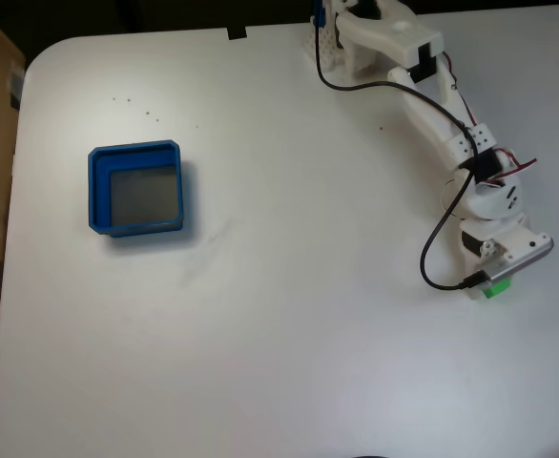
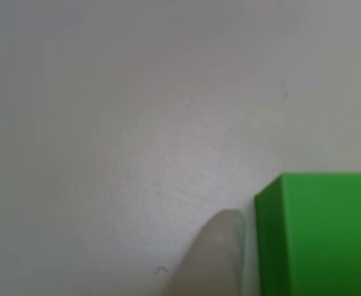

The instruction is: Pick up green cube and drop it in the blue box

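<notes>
On the white bench (image 1: 260, 334), the green cube (image 1: 495, 287) sits under the hand (image 1: 497, 277) at four o'clock; its grip cannot be told; the blue box (image 1: 94, 191) rests well apart at nine o'clock

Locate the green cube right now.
In the fixed view the green cube sits at the table's right side, under the gripper, far from the blue box.

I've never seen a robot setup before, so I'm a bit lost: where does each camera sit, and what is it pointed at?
Fixed view: above, facing down on the white table, blue box and white arm; end effector at the green cube.
Other view: low, close to the tabletop; one pale fingertip beside the cube.
Shared: the cube and table.
</notes>
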Available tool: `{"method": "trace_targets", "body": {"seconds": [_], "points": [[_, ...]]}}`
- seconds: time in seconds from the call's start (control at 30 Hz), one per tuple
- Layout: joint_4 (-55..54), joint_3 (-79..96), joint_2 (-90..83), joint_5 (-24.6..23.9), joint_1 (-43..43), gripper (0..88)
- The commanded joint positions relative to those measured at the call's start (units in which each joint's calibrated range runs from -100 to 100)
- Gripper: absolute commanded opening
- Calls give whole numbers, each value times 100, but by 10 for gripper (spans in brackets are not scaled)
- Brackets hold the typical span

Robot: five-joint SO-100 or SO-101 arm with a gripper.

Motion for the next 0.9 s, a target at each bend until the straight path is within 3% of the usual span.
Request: {"method": "trace_targets", "body": {"seconds": [0.0,0.87], "points": [[-114,-358,-152,-15,69,253],[-114,-358,-177,20,250,248]]}}
